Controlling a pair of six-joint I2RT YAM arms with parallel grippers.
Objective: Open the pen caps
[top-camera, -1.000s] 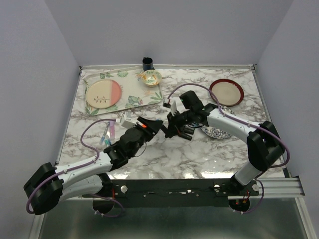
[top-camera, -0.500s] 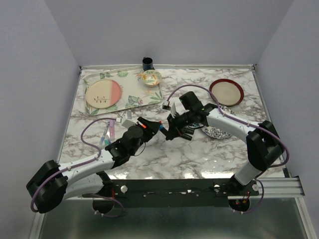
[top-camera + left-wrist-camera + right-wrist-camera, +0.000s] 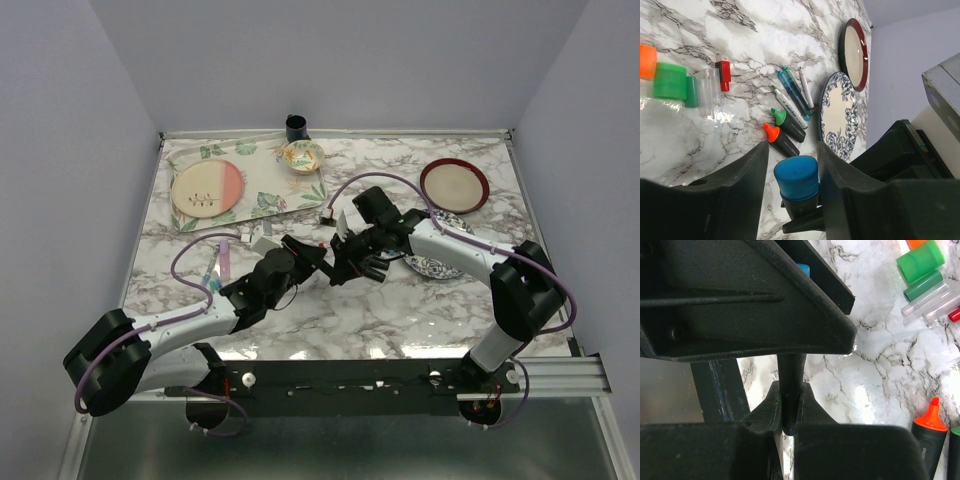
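One blue cap (image 3: 796,177), low centre in the left wrist view, sits inside the half-open left claw (image 3: 792,147), barely clear; pinch it square, pull straight along the black highlighter (image 3: 791,375) the right claw (image 3: 789,412) clamps tight.

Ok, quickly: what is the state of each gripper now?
Left gripper: open, jaws on either side of the blue cap.
Right gripper: shut on the black pen body.
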